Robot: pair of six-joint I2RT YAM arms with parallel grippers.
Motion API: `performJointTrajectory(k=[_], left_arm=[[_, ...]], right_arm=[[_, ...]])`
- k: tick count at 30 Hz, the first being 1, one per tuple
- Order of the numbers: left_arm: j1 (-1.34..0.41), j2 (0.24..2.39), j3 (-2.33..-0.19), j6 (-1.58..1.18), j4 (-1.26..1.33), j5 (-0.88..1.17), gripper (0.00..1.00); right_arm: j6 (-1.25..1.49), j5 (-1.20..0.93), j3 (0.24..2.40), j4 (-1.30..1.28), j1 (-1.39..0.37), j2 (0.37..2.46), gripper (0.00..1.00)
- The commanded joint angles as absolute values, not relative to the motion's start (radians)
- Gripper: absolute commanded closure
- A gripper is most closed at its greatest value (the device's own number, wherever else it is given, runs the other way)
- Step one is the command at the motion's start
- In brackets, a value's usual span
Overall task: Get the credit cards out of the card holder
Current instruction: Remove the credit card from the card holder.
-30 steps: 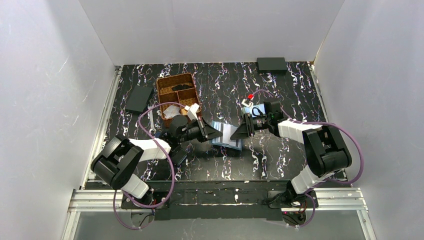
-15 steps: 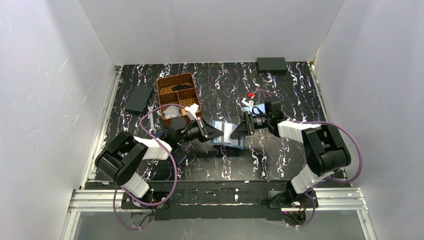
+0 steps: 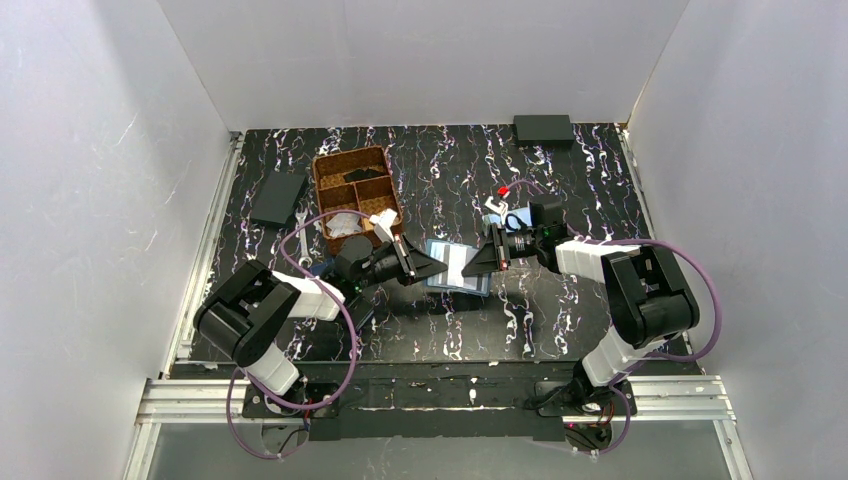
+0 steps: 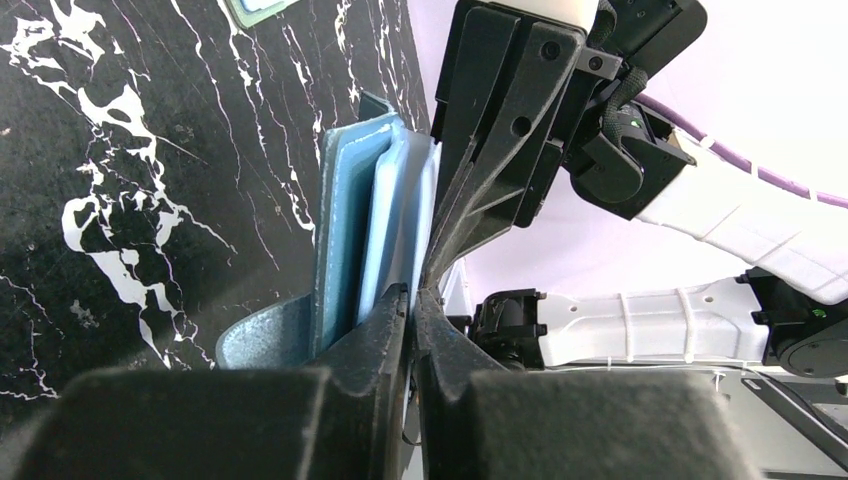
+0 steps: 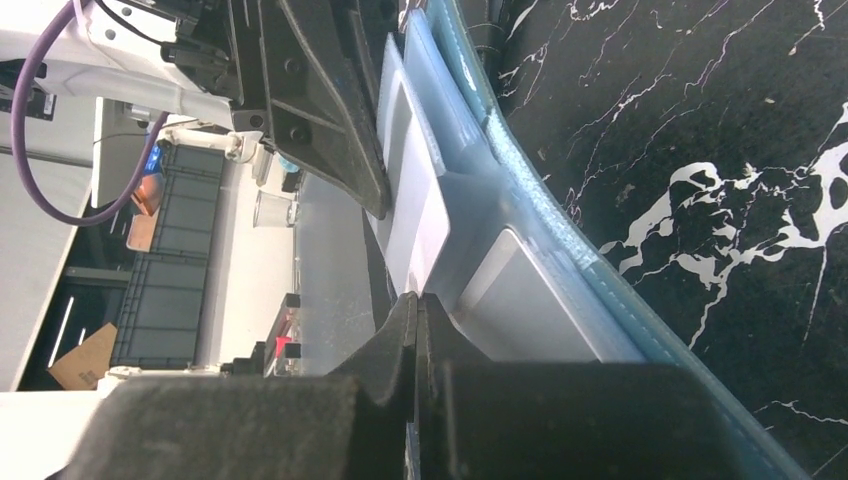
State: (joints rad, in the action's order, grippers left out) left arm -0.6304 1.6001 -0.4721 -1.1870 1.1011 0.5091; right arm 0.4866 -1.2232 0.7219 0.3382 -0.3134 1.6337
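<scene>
Two arms met at mid-table. On the left, the left gripper (image 4: 411, 300) was pressed together on a leaf of the card holder (image 4: 345, 230), which was held half open above the marbled table (image 3: 540, 180) between both tools. Further right, a whitish credit card (image 5: 420, 215) poked from its pocket, and the right gripper (image 5: 416, 305) was pinched on that card's edge. The card looked light, stiff and slick, likely to slip. Its exposed edge seemed the best hold, while the soft holder wanted anchoring.
</scene>
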Motion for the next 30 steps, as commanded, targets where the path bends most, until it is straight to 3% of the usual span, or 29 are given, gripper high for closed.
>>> performJointTrajectory(k=[1, 5, 11, 30], left_arm=[[-0.628, 1.602, -0.462, -1.192, 1.144, 0.508, 0.90], [-0.614, 1.613, -0.458, -1.202, 1.148, 0.519, 0.89], [-0.591, 1.633, -0.439, -1.211, 1.187, 0.532, 1.00], [-0.534, 1.789, -0.378, -1.172, 1.137, 0.496, 1.00]], right_arm=[[0.427, -1.248, 0.747, 0.316, -0.305, 1.638, 0.99], [0.384, -1.227, 0.754, 0.269, -0.290, 1.643, 0.99], [0.336, -1.210, 0.766, 0.212, -0.280, 1.669, 0.99], [0.084, -1.184, 0.823, -0.038, -0.203, 1.691, 0.99]])
